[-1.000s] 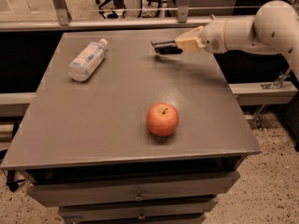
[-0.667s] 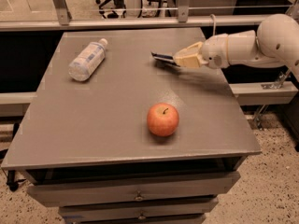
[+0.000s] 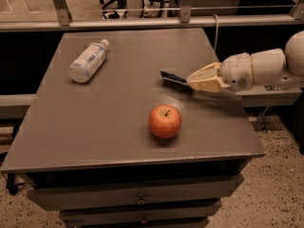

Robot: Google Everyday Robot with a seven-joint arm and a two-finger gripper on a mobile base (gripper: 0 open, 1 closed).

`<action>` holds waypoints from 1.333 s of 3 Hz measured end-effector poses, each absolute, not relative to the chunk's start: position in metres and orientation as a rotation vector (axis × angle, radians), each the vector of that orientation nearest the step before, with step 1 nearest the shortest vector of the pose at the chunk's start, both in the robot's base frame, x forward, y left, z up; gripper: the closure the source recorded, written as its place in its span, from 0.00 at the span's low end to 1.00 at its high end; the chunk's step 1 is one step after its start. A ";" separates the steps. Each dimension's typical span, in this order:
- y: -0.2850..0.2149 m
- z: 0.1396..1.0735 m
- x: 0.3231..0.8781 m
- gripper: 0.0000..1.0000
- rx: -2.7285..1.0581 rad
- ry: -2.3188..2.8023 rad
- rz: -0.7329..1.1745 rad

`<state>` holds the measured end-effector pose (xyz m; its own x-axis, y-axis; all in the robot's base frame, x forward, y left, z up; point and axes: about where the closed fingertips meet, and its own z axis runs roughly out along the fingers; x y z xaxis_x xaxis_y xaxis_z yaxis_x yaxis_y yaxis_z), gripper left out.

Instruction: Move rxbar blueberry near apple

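The red-orange apple (image 3: 165,121) stands on the grey table (image 3: 109,113), toward its front right. My gripper (image 3: 191,82) reaches in from the right and is shut on the rxbar blueberry (image 3: 173,77), a small dark blue bar that sticks out to the left of the pale fingers (image 3: 205,78). The bar hangs just above the table, a short way behind and slightly right of the apple. The bar's right end is hidden between the fingers.
A clear plastic bottle with a white label (image 3: 88,61) lies on its side at the table's back left. A metal rail (image 3: 152,23) runs behind the table. Drawers (image 3: 137,198) sit below the table's front edge.
My gripper has carried the bar from the table's back right toward the front, closer to the apple, and lowered it toward the surface.
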<state>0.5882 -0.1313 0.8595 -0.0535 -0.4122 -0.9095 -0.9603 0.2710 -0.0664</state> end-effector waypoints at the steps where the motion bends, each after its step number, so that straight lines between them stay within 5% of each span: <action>1: -0.144 0.874 0.566 1.00 -1.337 1.589 0.784; 3: -0.141 0.886 0.528 1.00 -1.464 1.499 0.926; 4: -0.133 0.878 0.514 0.83 -1.534 1.486 0.991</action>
